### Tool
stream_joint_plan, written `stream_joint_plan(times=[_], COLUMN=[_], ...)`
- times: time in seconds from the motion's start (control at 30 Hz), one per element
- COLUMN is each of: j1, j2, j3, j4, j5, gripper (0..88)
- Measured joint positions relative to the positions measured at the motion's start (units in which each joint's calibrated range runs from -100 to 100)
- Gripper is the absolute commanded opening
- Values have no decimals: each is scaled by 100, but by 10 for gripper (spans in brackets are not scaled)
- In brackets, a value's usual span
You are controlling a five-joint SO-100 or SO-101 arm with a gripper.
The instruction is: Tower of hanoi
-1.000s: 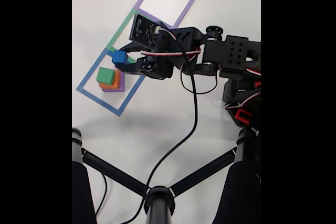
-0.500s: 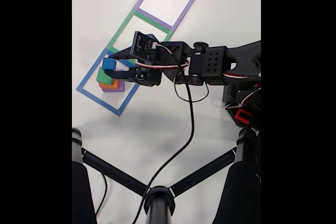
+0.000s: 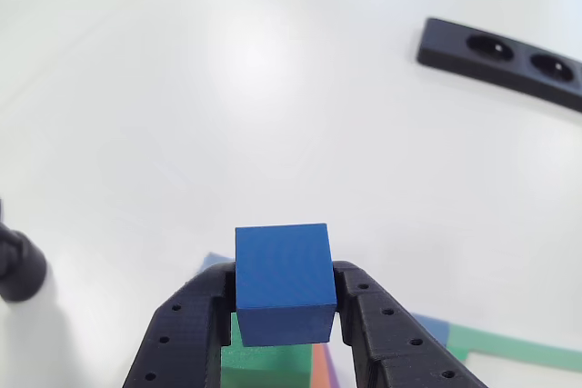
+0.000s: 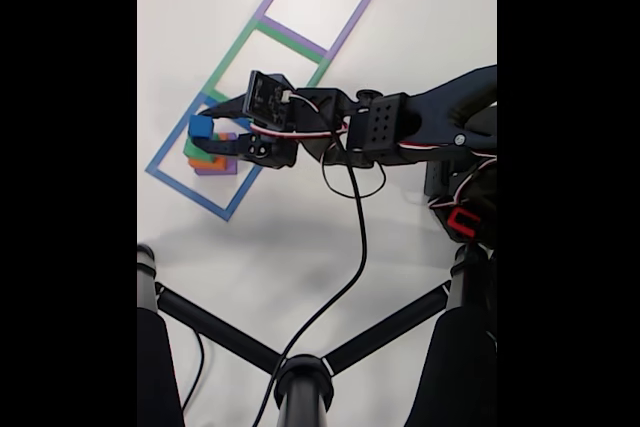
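Observation:
My gripper is shut on a small blue cube, clamped between its two black fingers. In the fixed view the cube hangs right above a stack made of a green cube, an orange cube and a purple base, inside the blue-outlined square. Whether the blue cube touches the green one cannot be told. In the other view, the green cube and a sliver of orange show just below the blue one.
A green-outlined square and a purple-outlined square lie in a row beyond the blue one. A black power strip lies on the white table at far right. Black tripod legs and a cable cross the foreground.
The arm has reached further left, carrying the blue cube from beside the stack to right over the green cube, and lowered toward it.

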Motion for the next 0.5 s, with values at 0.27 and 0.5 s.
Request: stream_joint_plan(times=[0.27,0.5], j1=[-41,-57], j2=[397,692], j3=[0,-44], j4=[-329,-498], j5=[0,0], gripper=[34,38])
